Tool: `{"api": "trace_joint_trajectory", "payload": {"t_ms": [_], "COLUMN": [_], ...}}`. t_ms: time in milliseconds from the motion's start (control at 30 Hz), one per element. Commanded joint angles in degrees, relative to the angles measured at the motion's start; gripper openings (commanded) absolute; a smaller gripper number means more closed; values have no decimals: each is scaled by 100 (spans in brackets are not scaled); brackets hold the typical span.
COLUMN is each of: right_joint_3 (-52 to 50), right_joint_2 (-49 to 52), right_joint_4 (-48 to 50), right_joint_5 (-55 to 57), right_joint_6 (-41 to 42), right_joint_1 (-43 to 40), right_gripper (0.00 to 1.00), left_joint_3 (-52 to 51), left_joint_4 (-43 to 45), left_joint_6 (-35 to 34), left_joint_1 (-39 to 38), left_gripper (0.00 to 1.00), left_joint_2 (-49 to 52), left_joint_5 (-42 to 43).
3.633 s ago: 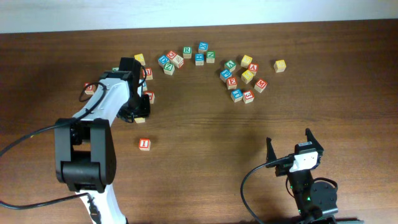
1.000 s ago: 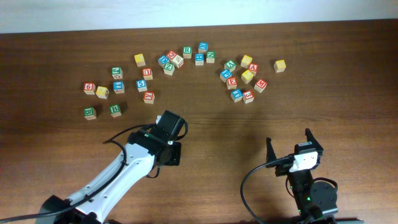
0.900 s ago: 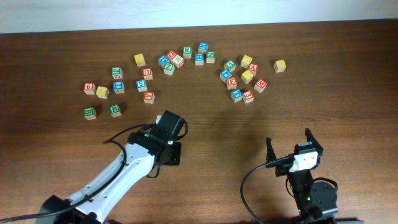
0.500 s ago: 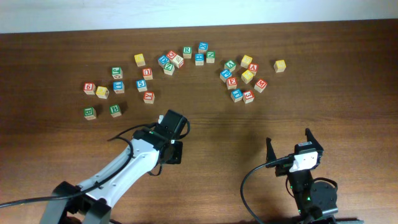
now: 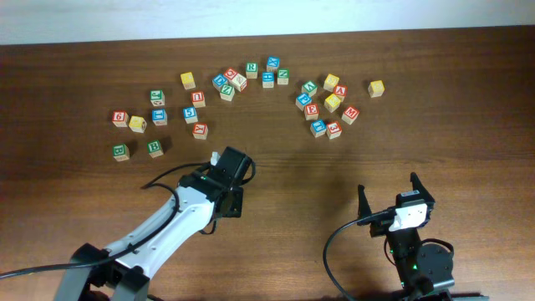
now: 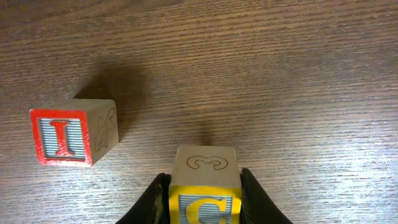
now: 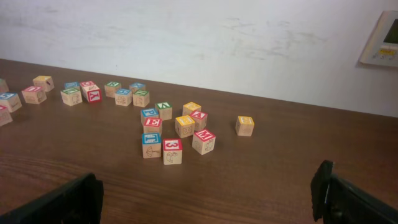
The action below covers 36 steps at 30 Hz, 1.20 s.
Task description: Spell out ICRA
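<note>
left pincer, C cube gripped — I cube near

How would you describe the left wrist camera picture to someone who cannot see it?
The left end effector grips a yellow-faced C cube at the bottom edge. A red-faced I cube sits apart, further left in the picture, on the wooden table.

The right gripper stands wide open, its dark fingers at 7 and 5 o'clock of the frame, over the brown table. Toward 12 o'clock sits a tight cluster of 9 cubes, with a red "3" cube nearest. A lone yellow cube lies apart at the cluster's 3 o'clock. More cubes string out toward 10 o'clock, before a white wall. A wall panel shows at 2 o'clock.
</note>
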Motion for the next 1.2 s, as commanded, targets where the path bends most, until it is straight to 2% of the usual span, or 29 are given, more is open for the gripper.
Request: {"api": "trace_joint_trajectory", "payload": {"t_ms": [0, 233, 1167], "right_joint_3": [-28, -28, -28], "right_joint_2": [-44, -44, -44], "right_joint_4": [-46, -46, -46], "right_joint_5": [4, 4, 4], "right_joint_6": [70, 70, 70], "right_joint_1": [-42, -42, -42], "right_gripper": [98, 98, 98], "left_joint_3": [-44, -44, -44], "left_joint_4": [72, 131, 181], "left_joint_6": [-81, -81, -79], "left_joint_1": [-7, -7, -7], "left_gripper": [23, 24, 26], "left_joint_2": [116, 372, 372], "left_joint_5": [-103, -101, -122]}}
